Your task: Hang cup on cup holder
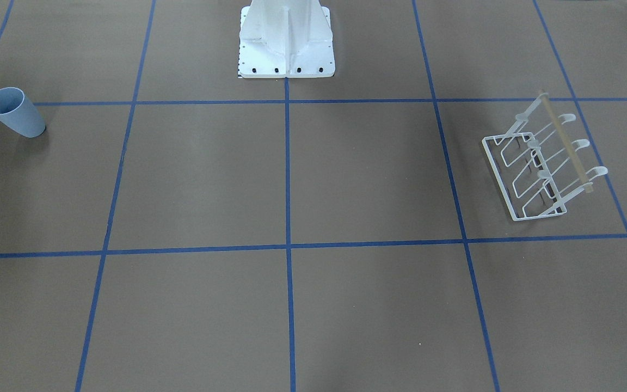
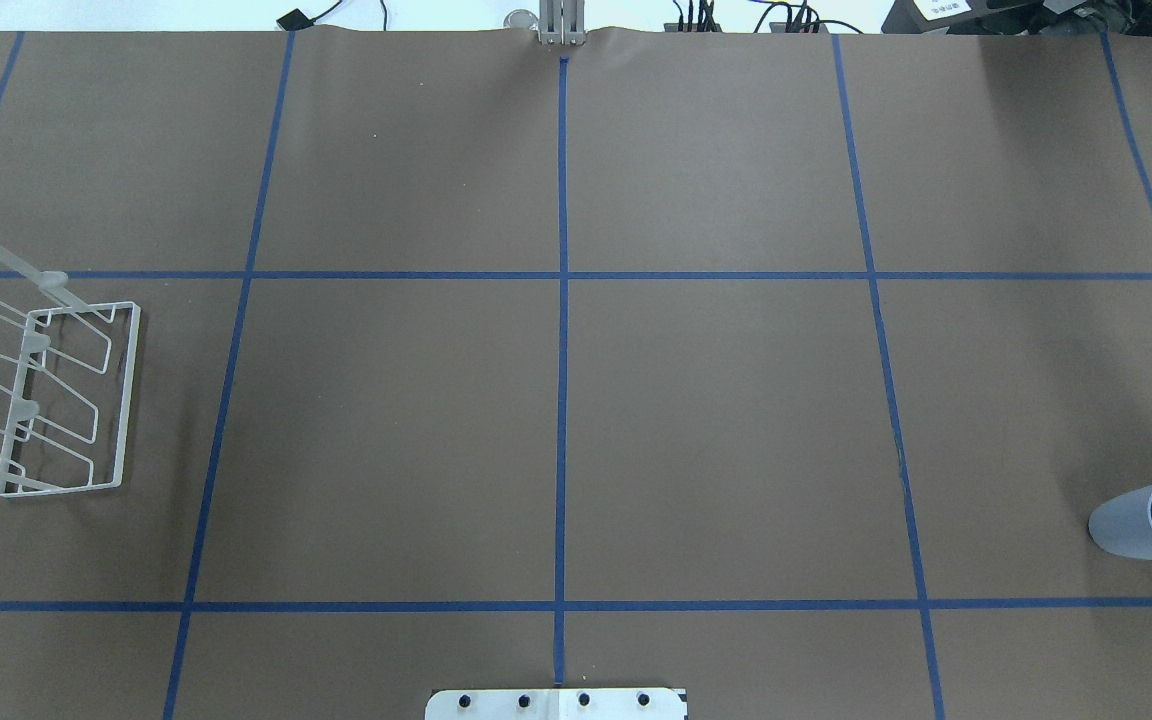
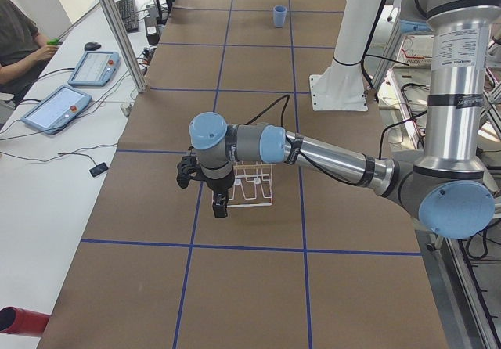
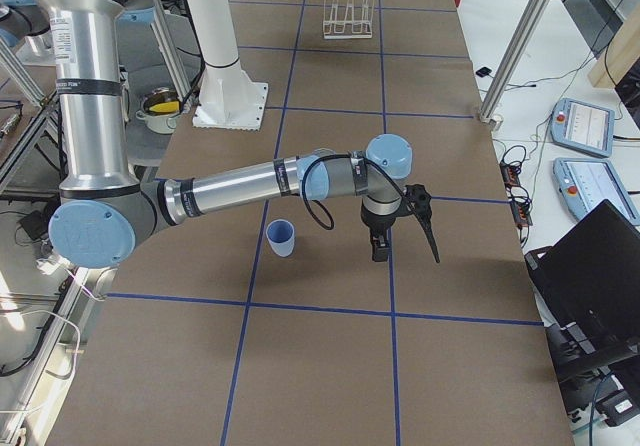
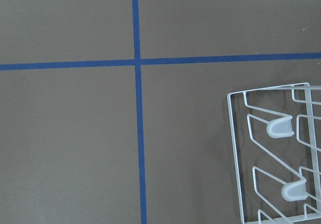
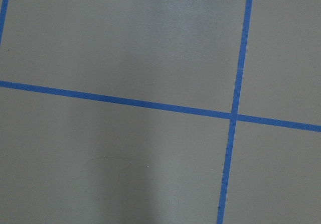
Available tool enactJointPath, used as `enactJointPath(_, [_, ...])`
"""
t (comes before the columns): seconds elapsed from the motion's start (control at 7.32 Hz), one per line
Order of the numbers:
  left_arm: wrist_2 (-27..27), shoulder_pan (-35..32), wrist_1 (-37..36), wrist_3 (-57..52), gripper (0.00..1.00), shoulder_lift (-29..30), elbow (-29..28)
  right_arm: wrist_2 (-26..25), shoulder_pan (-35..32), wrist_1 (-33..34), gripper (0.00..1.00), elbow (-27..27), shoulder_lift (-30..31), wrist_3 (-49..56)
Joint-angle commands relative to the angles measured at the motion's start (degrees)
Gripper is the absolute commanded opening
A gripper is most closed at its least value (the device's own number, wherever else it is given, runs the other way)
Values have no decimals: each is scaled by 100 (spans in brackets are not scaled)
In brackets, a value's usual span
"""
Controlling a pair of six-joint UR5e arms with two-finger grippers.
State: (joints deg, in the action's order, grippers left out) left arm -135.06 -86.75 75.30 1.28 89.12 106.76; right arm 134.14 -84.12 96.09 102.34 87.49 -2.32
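Exterior right shows the cup (image 4: 281,237) standing near the right pincer (image 4: 379,253), apart.

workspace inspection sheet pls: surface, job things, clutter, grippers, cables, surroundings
surface: brown table with blue tape grid.
job's things: cup upright, rim up, at the robot's right end; cup holder at the left end, nothing hung on it.
clutter: nothing seen.
grippers: left gripper hangs near the cup holder, right gripper near the cup, neither touching; open or shut cannot be told.
cables: black cable looped at the left wrist; leads on the side desk.
surroundings: white pedestal, operator, tablets.
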Motion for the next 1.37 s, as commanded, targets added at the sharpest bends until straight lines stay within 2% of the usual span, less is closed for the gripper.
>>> enactJointPath(0.0, [-2, 9, 89, 22, 99, 9, 46, -2, -25, 42, 100, 23, 5, 21])
enactJointPath(1.23, [33, 9, 134, 13, 99, 0, 91, -19, -174, -28, 100, 67, 119, 21])
